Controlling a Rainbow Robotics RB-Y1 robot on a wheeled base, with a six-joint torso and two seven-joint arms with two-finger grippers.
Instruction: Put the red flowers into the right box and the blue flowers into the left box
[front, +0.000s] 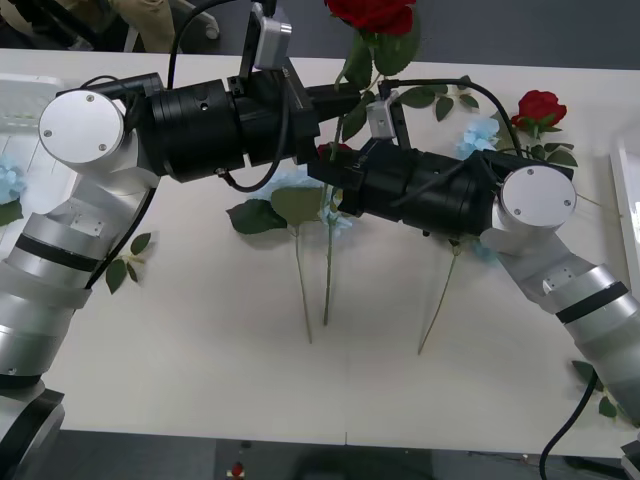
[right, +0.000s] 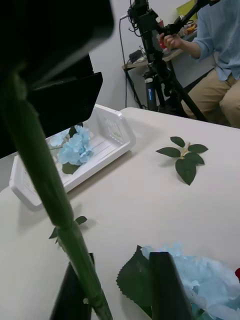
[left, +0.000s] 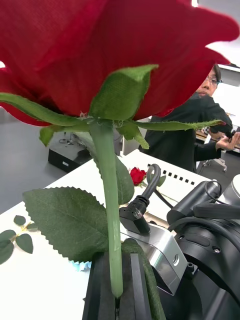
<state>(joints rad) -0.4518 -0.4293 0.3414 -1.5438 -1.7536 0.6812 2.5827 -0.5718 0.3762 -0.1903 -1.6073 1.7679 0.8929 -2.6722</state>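
**Both arms meet at frame centre, left gripper pinching a rose stem**

Counts, front view: 3 red roses, 2 bins, and blue flowers in at least 3 spots.

- Rose 1 (front: 372, 14): top centre of the frame, big bloom cut by the top edge, stem running down to the left gripper (front: 338, 100). In the left wrist view the black fingers (left: 102, 287) are clamped together on that green stem (left: 108, 200), bloom upright above them, one broad serrated leaf (left: 65, 222) off to the side.
- Rose 2 (front: 540, 106): upper right, lying on the white table (front: 200, 360), dark leaves around it.
- Blue flowers: pale fluffy cluster (front: 480, 135) upper right beside rose 2; another mostly hidden under the arms at centre, its large leaves (front: 270, 212) and thin stems trailing down toward lower centre; one more (front: 10, 180) at the far left edge.
- Slatted white bin (right: 107, 137): in the right wrist view it holds a blue cluster (right: 75, 146).
- Plain white bin (front: 628, 210): just its edge, right side of the frame.
- Loose leaf sprig (right: 184, 157) on the table, apart from the bin.

Right gripper (front: 335, 165): centre frame, just under the left gripper. Its wrist view has the rose stem crossing between its two black fingers (right: 167, 285); cannot tell if they touch it.
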